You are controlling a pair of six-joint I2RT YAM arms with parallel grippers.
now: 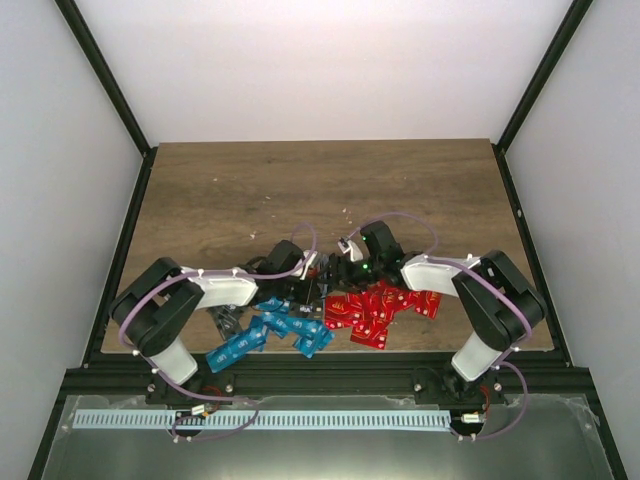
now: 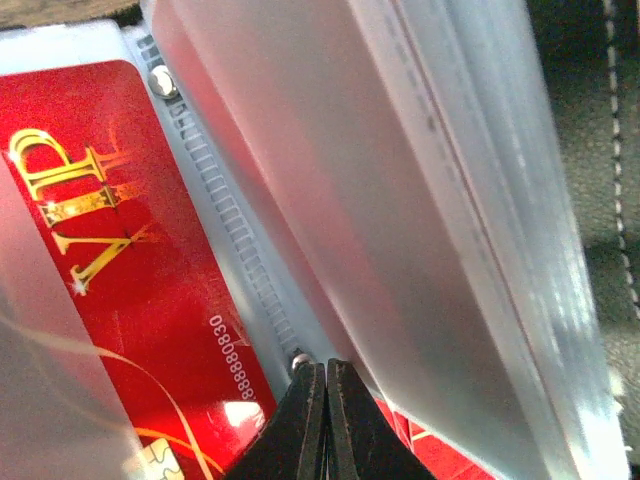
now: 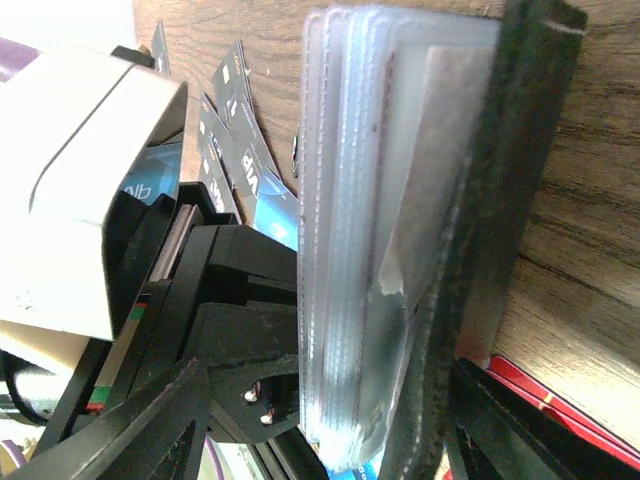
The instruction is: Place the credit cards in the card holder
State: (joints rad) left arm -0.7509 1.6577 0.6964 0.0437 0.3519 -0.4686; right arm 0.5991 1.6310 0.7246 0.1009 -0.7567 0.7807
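The card holder (image 3: 520, 150) stands half open on the wood, its black cover at the right and its clear sleeves (image 3: 345, 200) fanned upward. My right gripper (image 3: 335, 400) is open, one finger on each side of the stack. The right finger (image 3: 510, 425) lies against the cover. The left finger (image 3: 150, 420) stays apart from the sleeves. My left gripper (image 2: 326, 368) is shut, its tips pressed at the sleeve hinge beside a red VIP credit card (image 2: 120, 260) lying in a sleeve. From above, both grippers (image 1: 318, 268) (image 1: 352, 262) meet over the card holder (image 1: 335, 280).
Loose credit cards lie near the front edge of the table (image 1: 250, 190). Red ones (image 1: 380, 310) are under the right arm, blue ones (image 1: 270, 335) under the left arm, dark grey ones (image 1: 228, 318) further left. The enclosure's black frame posts rise at both sides.
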